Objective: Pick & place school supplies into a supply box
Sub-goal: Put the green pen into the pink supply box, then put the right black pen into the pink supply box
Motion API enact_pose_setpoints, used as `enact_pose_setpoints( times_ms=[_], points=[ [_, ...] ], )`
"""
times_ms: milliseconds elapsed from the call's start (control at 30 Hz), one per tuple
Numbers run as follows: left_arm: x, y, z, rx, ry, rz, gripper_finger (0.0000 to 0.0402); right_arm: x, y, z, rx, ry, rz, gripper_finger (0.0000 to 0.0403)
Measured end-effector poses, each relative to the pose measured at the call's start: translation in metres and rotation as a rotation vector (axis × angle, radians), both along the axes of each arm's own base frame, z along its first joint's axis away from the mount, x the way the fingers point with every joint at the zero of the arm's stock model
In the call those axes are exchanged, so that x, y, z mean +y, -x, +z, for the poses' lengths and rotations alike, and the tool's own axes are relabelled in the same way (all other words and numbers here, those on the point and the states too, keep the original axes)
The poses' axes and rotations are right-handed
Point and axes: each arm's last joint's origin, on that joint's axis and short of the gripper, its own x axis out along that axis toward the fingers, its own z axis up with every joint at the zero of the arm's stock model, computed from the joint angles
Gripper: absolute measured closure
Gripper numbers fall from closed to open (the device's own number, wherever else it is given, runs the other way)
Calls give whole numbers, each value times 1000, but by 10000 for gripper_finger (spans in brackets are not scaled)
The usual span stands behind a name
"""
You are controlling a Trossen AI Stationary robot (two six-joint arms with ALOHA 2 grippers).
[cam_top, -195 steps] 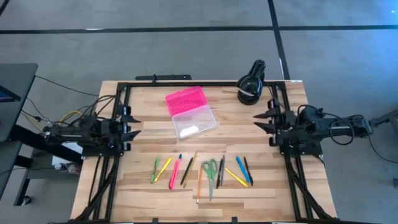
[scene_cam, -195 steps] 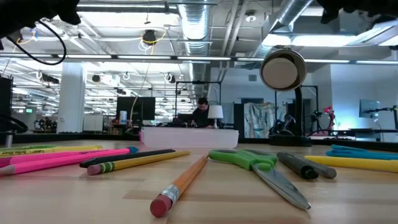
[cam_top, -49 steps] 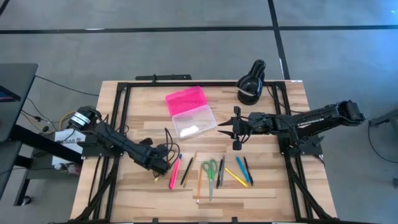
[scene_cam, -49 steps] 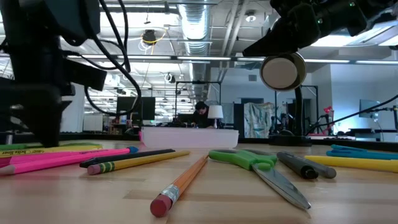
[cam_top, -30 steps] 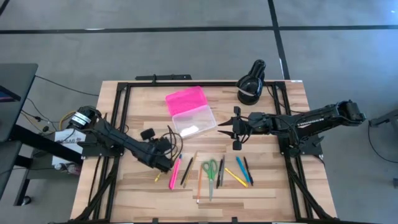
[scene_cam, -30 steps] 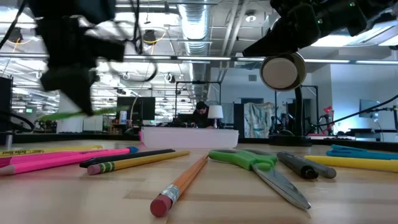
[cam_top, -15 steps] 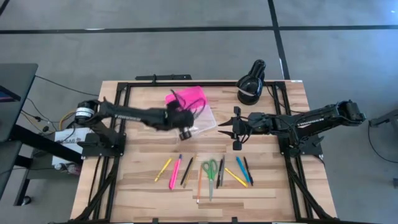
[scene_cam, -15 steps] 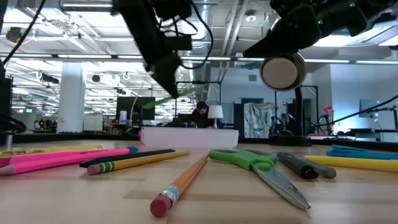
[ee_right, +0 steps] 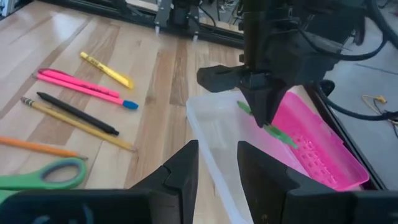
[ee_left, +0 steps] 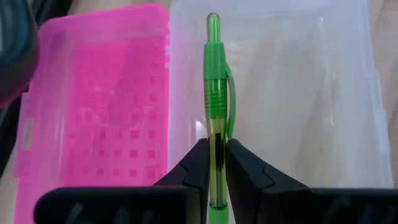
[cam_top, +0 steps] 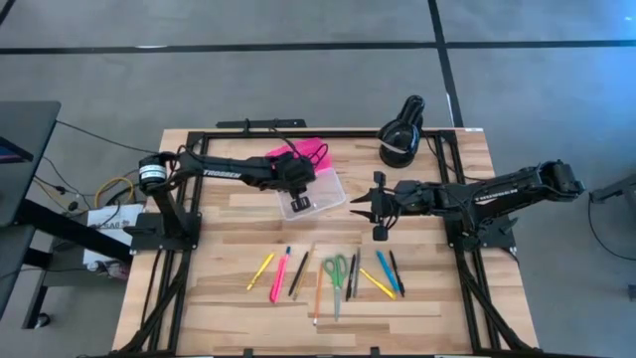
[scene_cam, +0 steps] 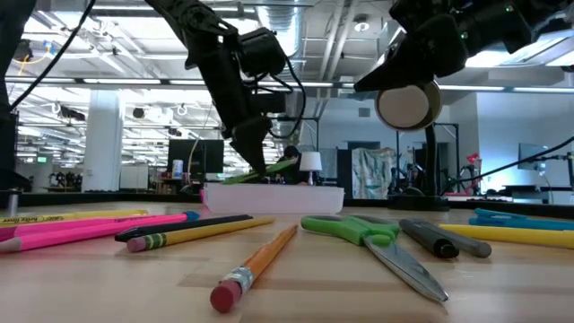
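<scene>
The supply box lies open at the table's far middle, with its pink lid (cam_top: pixel 310 151) beside its clear base (cam_top: pixel 326 195). My left gripper (ee_left: pixel 216 149) hangs over the clear base (ee_left: pixel 298 93), shut on a green pen (ee_left: pixel 214 74). The other school supplies lie flat in a row near the front: a yellow marker (cam_top: pixel 260 270), a pink marker (cam_top: pixel 279 276), green-handled scissors (cam_top: pixel 336 273) and several pens and pencils. My right gripper (cam_top: pixel 370 207) stands open to the right of the box, with nothing between its fingers. My left gripper pinches the green pen's see-through lower barrel (ee_left: pixel 215 134) between its two fingers. The fingers slant down from above. The pen sticks out forward past the fingertips, clip end ahead. It hangs tilted, clear of the table, just over the clear base (scene_cam: pixel 269 193).
A black rounded object with a white band (cam_top: pixel 400 134) stands at the far right of the table. A black frame (cam_top: pixel 199 149) runs along the table's edges. Bare wood lies between the box and the row of supplies.
My left gripper has picked up the green pen from the left end of the row and carried it toward the table's far edge and to the right. It has turned on the way and now hangs over the box's clear base. The pen is now clear of the table.
</scene>
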Motion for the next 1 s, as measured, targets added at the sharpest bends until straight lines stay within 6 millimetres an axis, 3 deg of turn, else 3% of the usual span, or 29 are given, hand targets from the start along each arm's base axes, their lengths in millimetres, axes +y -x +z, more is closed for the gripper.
enact_pose_setpoints(
  times_ms=[167, 533, 633, 833, 1000],
  points=[
    [1, 1, 3, 3, -24, -20, 356, -2, 0, 0, -2, -12, -13, 295],
    [1, -3, 6, -25, -56, -58, 230, -1, 0, 0, -10, -90, -46, 295],
    [-3, -2, 16, -56, -57, -96, 211, 0, 0, -1, -9, -133, -60, 295],
    [-40, 5, 46, -125, -50, -245, 205, 16, 7, -12, 112, -233, -73, 295],
    [-78, 24, 58, -145, -64, -353, 205, 32, 19, -23, 219, -277, -212, 295]
  ],
)
